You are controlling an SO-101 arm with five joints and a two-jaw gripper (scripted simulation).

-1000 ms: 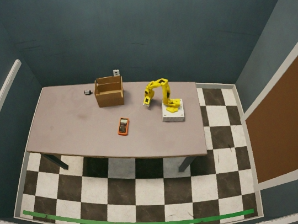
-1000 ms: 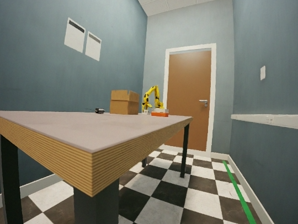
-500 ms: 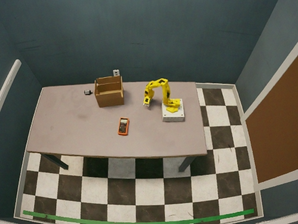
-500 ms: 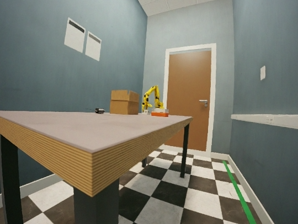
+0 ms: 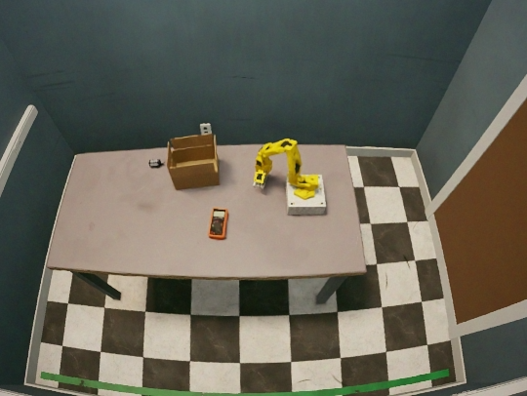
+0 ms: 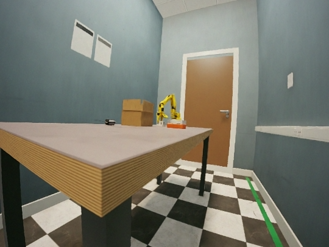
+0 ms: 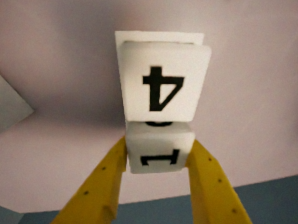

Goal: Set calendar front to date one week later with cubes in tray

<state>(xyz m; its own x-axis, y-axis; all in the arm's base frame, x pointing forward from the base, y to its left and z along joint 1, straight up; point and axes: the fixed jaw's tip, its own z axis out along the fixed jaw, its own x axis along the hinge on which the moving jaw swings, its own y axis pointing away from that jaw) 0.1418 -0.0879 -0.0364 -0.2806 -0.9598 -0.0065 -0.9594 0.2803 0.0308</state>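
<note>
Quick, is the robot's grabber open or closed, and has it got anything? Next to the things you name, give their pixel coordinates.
Gripper point(image 5: 259, 185) point(image 6: 161, 123) point(image 7: 158, 150): closed on the cube showing a sideways 1 point(image 7: 160, 158).
</note>
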